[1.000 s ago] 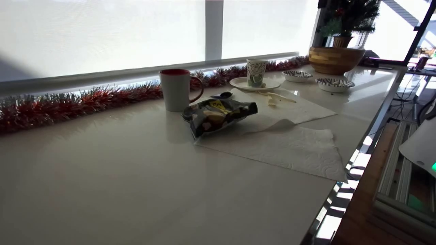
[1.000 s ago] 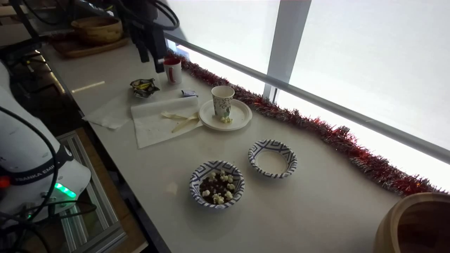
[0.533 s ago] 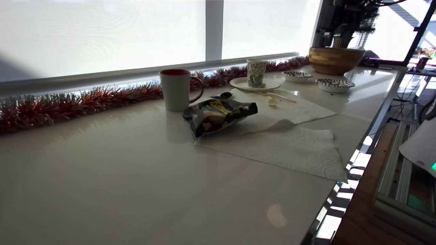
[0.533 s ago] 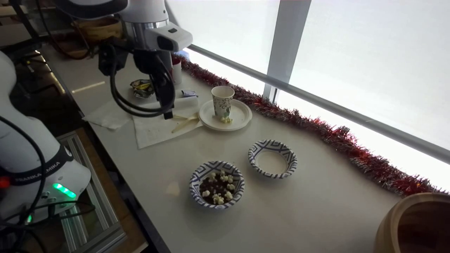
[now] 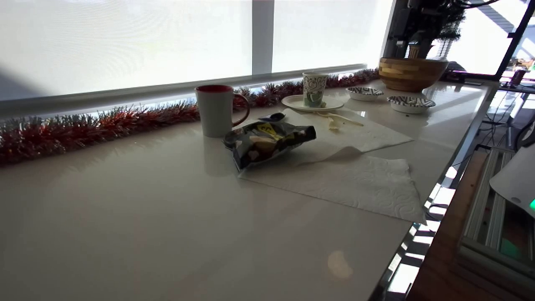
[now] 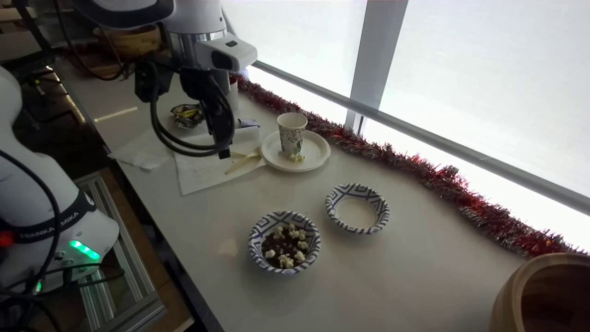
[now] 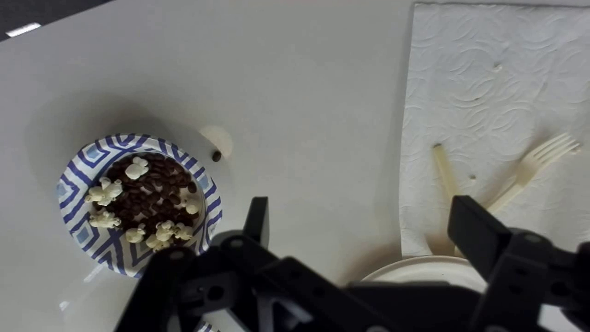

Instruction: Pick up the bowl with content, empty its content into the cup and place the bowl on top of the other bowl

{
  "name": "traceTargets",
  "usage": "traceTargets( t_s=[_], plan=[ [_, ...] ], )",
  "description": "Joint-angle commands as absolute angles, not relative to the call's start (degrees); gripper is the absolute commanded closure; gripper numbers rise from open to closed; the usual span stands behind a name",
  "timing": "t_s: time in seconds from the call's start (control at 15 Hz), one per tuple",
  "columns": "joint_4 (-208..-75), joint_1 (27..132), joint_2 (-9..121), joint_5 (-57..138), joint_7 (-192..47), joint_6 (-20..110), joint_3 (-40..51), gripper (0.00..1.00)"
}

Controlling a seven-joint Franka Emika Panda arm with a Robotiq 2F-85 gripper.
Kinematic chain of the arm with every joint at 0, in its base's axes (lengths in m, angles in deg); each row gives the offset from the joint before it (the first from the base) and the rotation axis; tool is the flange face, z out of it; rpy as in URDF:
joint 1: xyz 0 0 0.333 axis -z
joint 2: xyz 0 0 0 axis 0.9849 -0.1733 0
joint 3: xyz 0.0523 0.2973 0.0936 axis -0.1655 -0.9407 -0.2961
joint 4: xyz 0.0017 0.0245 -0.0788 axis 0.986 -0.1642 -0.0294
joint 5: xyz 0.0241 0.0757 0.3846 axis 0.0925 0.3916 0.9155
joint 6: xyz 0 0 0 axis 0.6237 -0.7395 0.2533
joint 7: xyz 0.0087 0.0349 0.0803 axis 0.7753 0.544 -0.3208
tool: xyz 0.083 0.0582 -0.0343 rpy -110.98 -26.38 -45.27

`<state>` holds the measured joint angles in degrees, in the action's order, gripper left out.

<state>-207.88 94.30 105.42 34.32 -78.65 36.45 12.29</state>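
Blue-and-white patterned paper forms the loaded bowl (image 7: 117, 256), which stands upright on the glossy white countertop (image 6: 392, 281) and contains dark beans (image 7: 146, 203) and popcorn (image 7: 137, 168). Within the last second the gripper (image 7: 366, 223) has come lower and nearer the bowls; in the wrist view it spans the gap between the loaded bowl and the paper towel (image 7: 488, 106). Its fingers (image 7: 256, 221) are spread wide and clasp nothing. The loaded bowl has not shifted, so the operation is judged to be at the approach stage, with grasping, pouring and stacking outstanding. The cup (image 6: 292, 133) stands upright on a plate (image 6: 318, 150); the other bowl (image 6: 356, 212) stands near the loaded one, apart from it. One stray bean (image 7: 216, 156) lies just beside the loaded bowl. Red tinsel (image 6: 415, 163) runs along the window (image 6: 498, 92); a wooden bowl (image 6: 507, 299) stands on the same surface.
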Motion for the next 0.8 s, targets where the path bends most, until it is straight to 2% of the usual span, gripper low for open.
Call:
traceTargets(
  t_s=[0.0,0.33,0.73],
  plan=[
    [-206.8,96.0,100.5,30.9,-74.7,41.1,10.0,0.0],
    [-205.4,101.9,88.1,18.5,-63.2,56.8,5.8,0.0],
    [-200.6,103.6,76.3,3.2,-46.5,58.9,6.4,0.0]
  ],
)
